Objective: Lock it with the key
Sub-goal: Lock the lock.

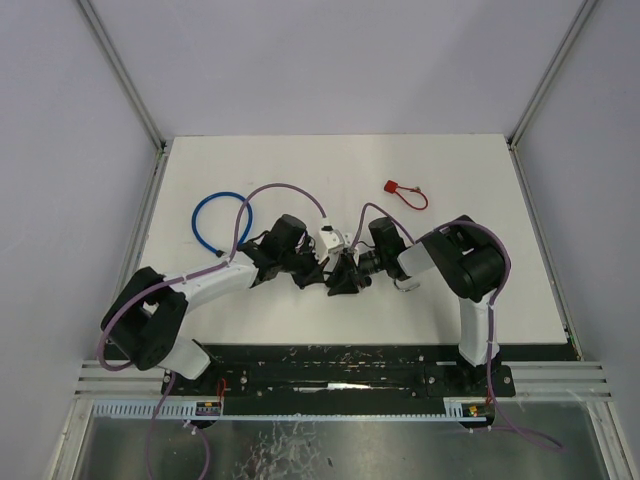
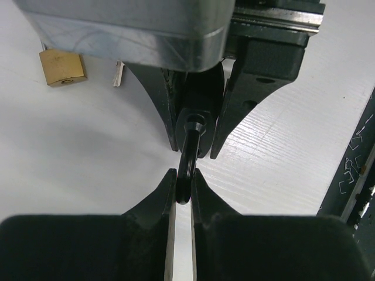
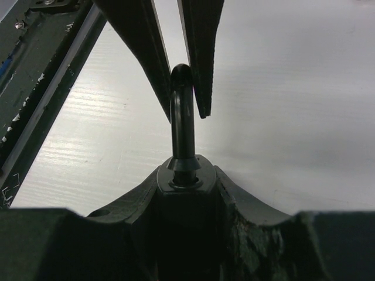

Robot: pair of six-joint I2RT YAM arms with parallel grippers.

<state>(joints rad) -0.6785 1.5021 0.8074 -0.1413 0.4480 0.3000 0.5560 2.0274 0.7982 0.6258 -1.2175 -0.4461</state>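
The left end effector (image 2: 183, 178) is pressed together on the curved top of a black metal shackle (image 3: 181, 111), while the right end effector (image 3: 187, 174) pinches the black padlock body (image 3: 186, 196) from which that shackle rises, the two arms meeting tip to tip above the middle of the white tabletop (image 1: 300, 170). The padlock is held clear of the surface between them. The left wrist view alone shows a small brass padlock (image 2: 61, 66) lying on the tabletop beyond the grip, with a silver key (image 2: 119, 74) just beside it; neither can be made out from above, where the arms cover that spot. The overhead view alone shows a blue cable loop (image 1: 215, 222) to the left of the arms and a small red tag with a red cord loop (image 1: 403, 192) towards the far right, both well apart from the padlock. Pale grey panels in aluminium framing enclose the tabletop, and a black strip (image 1: 350, 355) runs along its near edge.
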